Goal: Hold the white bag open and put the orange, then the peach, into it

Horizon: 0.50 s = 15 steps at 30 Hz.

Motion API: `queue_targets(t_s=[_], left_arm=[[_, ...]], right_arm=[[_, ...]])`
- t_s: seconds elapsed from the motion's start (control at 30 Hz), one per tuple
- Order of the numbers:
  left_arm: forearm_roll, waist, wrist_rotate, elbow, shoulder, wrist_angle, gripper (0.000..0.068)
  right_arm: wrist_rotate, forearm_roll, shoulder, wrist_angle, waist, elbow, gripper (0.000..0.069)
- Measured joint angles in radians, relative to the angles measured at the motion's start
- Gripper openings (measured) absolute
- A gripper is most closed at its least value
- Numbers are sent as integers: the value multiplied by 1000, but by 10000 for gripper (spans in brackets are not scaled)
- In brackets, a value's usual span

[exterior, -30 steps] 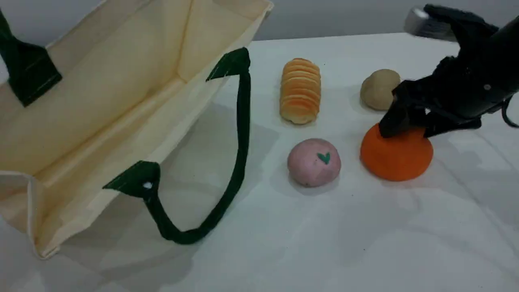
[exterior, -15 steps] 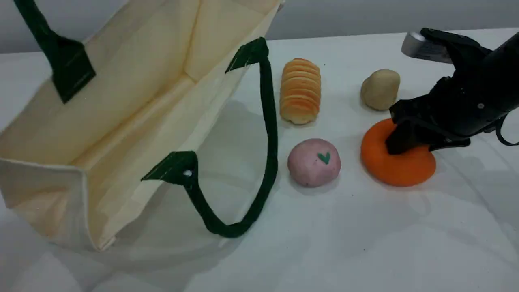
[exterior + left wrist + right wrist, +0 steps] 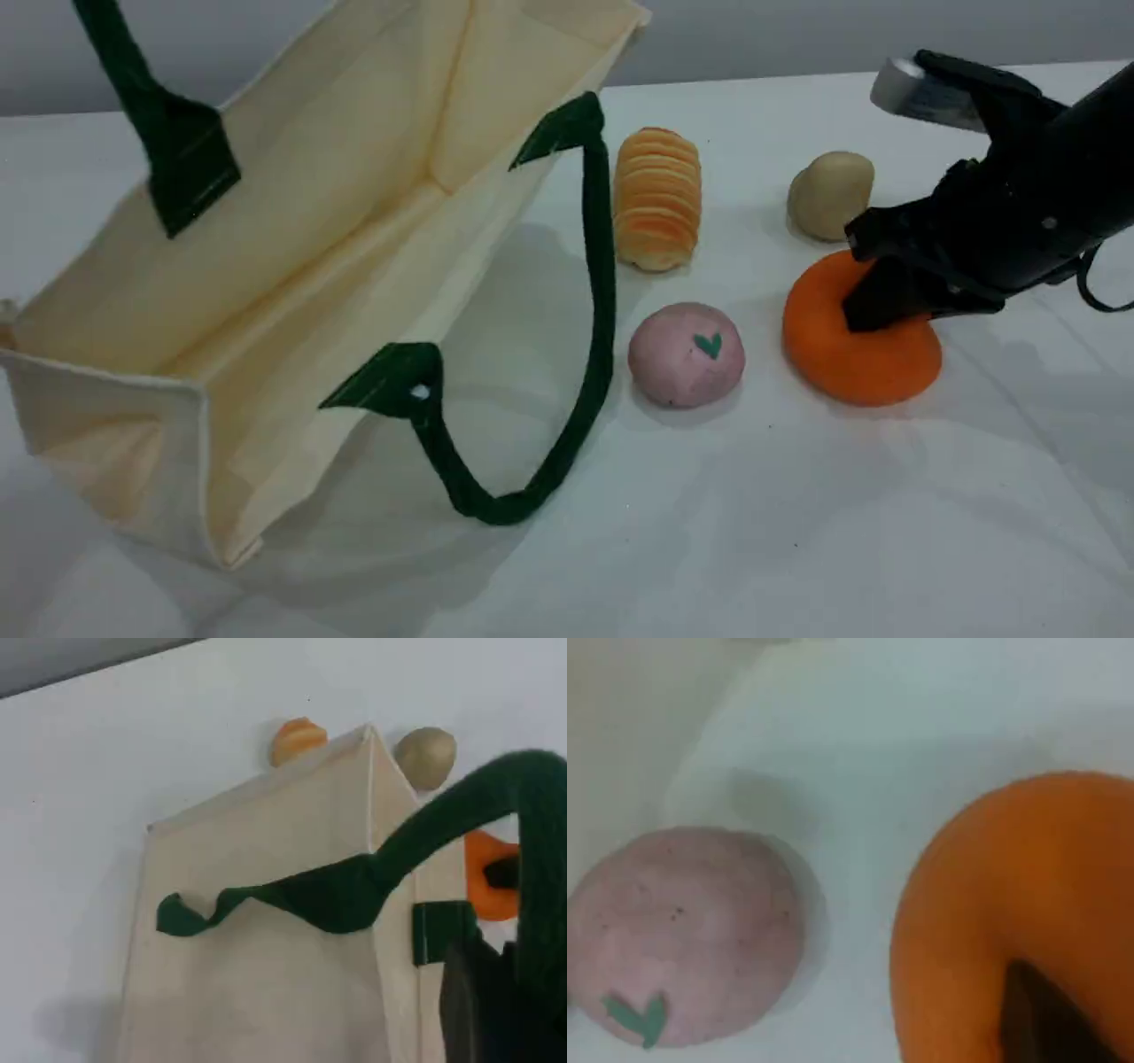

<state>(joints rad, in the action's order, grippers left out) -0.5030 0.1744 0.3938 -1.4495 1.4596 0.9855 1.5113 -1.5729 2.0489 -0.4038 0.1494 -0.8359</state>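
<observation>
The white bag (image 3: 292, 230) stands open at the left, its mouth facing the camera. Its far green handle (image 3: 177, 151) runs up out of the scene view. In the left wrist view that strap (image 3: 354, 895) leads to my left gripper (image 3: 500, 992), which is shut on it above the bag (image 3: 266, 921). The orange (image 3: 850, 354) lies at the right, tilted, and my right gripper (image 3: 873, 306) is shut on its top. The right wrist view shows the fingertip (image 3: 1036, 1019) pressed into the orange (image 3: 1010, 904). The pink peach (image 3: 687, 354) with its green mark lies just left of the orange, untouched.
A ribbed pale-orange roll (image 3: 657, 197) and a beige potato-like lump (image 3: 831, 193) lie behind the peach and the orange. The bag's near handle (image 3: 598, 310) hangs in a loop onto the table between the bag and the peach.
The right gripper came down and shut on the orange's top, and the orange has tilted. The bag has shifted to the right, with its far handle pulled along.
</observation>
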Motion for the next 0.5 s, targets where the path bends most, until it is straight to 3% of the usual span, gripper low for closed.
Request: queue_targets(t_s=[0.5], left_arm=[[-56,0,66,-32,71,8,56]], right_arm=[[1,12,-236,-52,0,1,48]])
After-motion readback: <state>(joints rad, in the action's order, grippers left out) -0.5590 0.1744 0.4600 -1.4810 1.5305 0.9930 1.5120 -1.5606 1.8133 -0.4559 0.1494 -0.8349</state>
